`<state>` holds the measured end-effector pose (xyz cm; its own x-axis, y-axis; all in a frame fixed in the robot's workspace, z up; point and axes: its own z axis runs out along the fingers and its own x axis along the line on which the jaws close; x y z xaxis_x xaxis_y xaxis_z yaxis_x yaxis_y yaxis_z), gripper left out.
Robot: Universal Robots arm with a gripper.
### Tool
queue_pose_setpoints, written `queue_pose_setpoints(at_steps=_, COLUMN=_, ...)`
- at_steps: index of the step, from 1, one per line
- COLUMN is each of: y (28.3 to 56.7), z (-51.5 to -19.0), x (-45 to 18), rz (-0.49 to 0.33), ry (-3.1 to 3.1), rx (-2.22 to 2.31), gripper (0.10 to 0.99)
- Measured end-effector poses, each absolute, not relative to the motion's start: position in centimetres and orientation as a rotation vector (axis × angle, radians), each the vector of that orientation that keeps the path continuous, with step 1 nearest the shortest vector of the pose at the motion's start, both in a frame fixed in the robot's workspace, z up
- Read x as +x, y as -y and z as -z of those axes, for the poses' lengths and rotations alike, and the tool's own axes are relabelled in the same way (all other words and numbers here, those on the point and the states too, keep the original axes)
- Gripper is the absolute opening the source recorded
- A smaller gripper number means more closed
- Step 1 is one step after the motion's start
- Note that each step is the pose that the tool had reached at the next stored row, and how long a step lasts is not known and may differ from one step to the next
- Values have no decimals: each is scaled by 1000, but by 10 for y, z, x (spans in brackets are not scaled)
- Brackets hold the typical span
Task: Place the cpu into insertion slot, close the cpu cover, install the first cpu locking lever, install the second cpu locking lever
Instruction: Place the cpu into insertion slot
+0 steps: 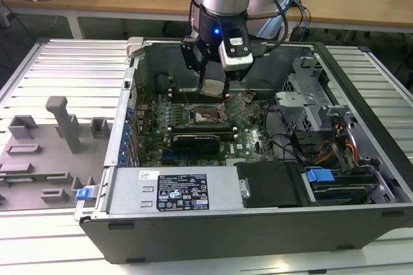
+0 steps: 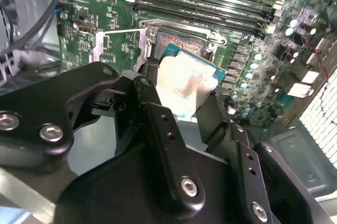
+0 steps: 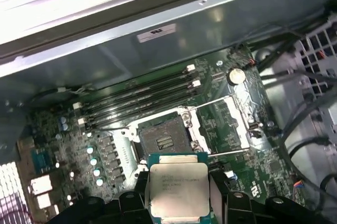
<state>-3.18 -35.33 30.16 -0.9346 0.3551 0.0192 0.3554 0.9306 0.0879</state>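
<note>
An open computer case (image 1: 361, 159) lies on the slatted metal counter (image 1: 71, 62), with a grey power box (image 1: 171, 191) along the case's near edge. Behind the box, the green motherboard (image 1: 251, 136) covers the case floor. The square slot (image 1: 208, 116) sits in the middle of it, with nothing in it, and its dark contact field (image 3: 164, 142) is plain in the first wrist view. The cover (image 3: 237, 124) is swung open to one side of the slot, and a thin wire lever (image 3: 213, 103) runs along each of its two edges.

Above the slot hangs the hand (image 1: 213, 85), closed on the cpu (image 1: 213, 89). Its black fingers (image 3: 134, 200) press on two opposite edges of the cpu, whose silvery top (image 3: 178, 195) faces up. The cpu is held level, clear of the board and not yet touching the slot.

Beyond the slot run the long black memory slots (image 3: 142, 98), then the case's far wall (image 3: 158, 56).
</note>
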Motion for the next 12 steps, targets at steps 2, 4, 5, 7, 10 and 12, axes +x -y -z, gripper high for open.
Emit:
queue_pose_setpoints(at_steps=2, y=353, z=-301, x=-32, rz=141, ry=3073, rx=-633, gripper=541)
queue_pose_setpoints(at_steps=4, y=353, z=-300, x=-32, rz=142, ry=3063, rx=-688, gripper=541)
queue_pose_setpoints(at_steps=5, y=353, z=-300, x=-32, rz=142, ry=3058, rx=-711, gripper=541)
queue_pose_setpoints(at_steps=7, y=353, z=-300, x=-32, rz=142, ry=3049, rx=-755, gripper=541)
queue_pose_setpoints(at_steps=10, y=353, z=-299, x=-32, rz=142, ry=3032, rx=-829, gripper=541)
queue_pose_setpoints(at_steps=12, y=353, z=-298, x=-32, rz=142, ry=3021, rx=-872, gripper=541)
